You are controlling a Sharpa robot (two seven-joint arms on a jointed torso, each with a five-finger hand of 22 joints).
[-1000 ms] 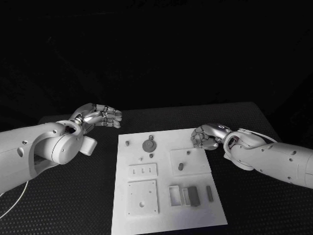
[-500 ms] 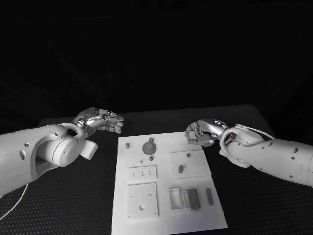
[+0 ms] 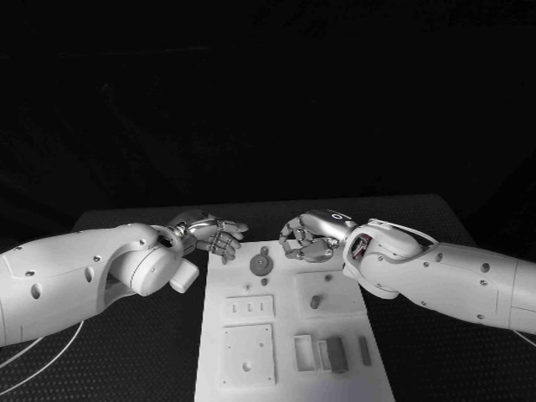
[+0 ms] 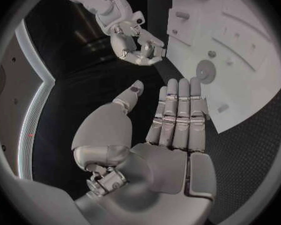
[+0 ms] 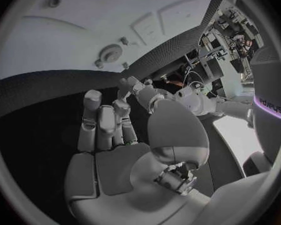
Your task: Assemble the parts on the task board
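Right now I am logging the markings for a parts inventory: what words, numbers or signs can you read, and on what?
"sharpa": dark lettering, turned upside down, on the white robot body in the right wrist view; it seems to read so.
A small ring-shaped mark on the back of the right hand: a "0" or a logo, too small to tell.
Task board and its parts: no lettering that can be read.

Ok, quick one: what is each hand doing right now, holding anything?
Left hand: open, fingers straight, holding nothing.
Right hand: open, fingers loosely bent, holding nothing.
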